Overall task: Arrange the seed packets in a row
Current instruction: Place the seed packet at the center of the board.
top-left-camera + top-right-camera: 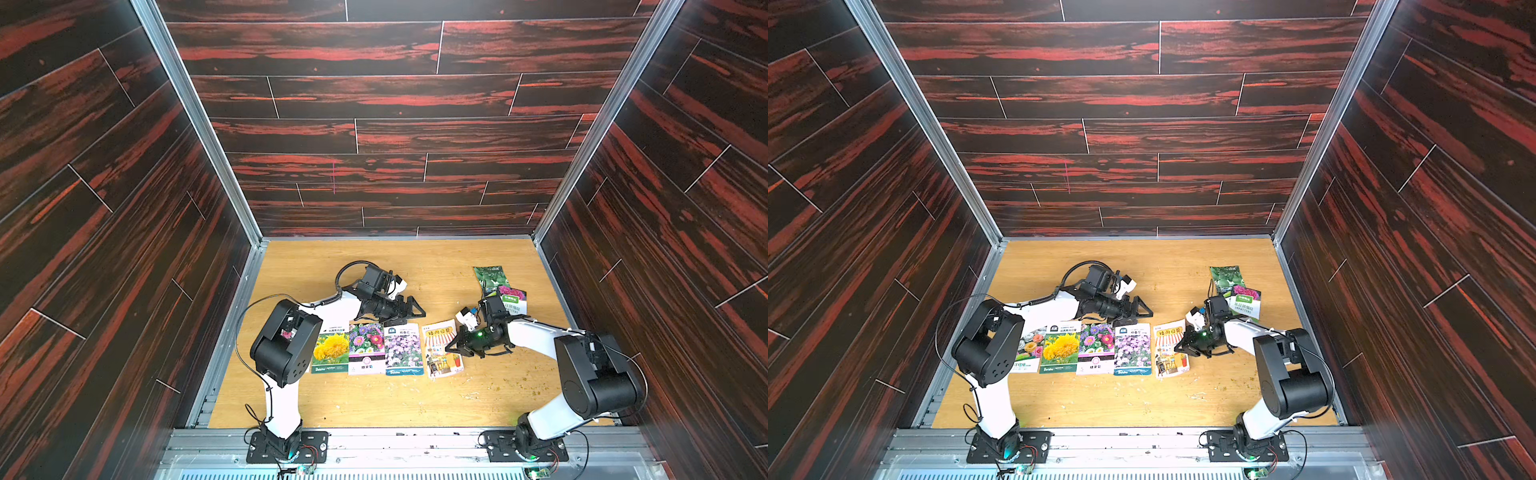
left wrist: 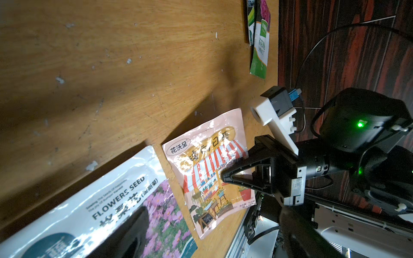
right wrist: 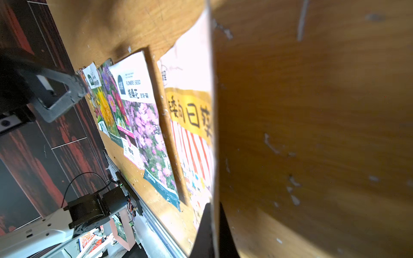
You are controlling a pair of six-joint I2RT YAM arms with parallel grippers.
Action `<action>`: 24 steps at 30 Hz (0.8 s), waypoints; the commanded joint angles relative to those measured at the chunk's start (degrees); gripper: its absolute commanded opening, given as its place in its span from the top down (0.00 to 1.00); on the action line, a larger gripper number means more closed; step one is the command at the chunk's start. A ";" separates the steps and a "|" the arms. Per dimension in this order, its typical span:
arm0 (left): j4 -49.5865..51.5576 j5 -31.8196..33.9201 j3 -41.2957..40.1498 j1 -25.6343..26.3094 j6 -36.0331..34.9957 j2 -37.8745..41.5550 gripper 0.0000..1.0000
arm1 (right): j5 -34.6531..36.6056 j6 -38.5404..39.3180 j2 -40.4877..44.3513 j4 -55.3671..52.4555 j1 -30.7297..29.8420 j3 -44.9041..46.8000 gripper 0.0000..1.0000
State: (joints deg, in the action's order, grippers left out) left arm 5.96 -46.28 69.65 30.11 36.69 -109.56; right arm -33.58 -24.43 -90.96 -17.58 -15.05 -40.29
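Wooden table (image 1: 374,403) bears the seed packets (image 1: 1096,349), five in a row. The right gripper (image 1: 451,347) has its fingers clamped on the shopfront packet (image 1: 438,361) at the row's right end. The left gripper (image 1: 411,312), fingers apart, hangs over the purple packet (image 1: 403,351). Two packets (image 1: 492,277) overlap far right.

Leftmost packet (image 1: 1029,351) hidden partly behind left arm (image 1: 988,345). Melon packet (image 1: 490,276) overlapped by pink-flower packet (image 1: 515,294), itself partly behind right arm (image 1: 494,309). Right wrist view: shopfront packet (image 3: 190,116) blurred, right hand (image 3: 213,210) cut off by the frame edge.
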 commanded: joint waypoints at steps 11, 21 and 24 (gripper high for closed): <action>1.43 0.25 1.37 0.04 -0.57 1.62 0.08 | 0.46 -1.32 -1.59 0.21 -1.74 -2.43 1.00; 1.43 0.31 1.12 0.06 -0.59 1.55 0.08 | 2.07 -2.65 -1.55 -0.90 -2.55 -2.73 0.88; 1.44 0.31 0.96 0.13 -0.61 1.76 0.08 | 3.99 -2.41 0.03 -1.81 -2.62 -1.69 0.70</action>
State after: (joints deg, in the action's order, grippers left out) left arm 6.04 -46.04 69.65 30.11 36.64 -109.56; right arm -31.57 -27.11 -91.88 -17.43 -17.19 -41.91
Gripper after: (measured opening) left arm 0.918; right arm 0.256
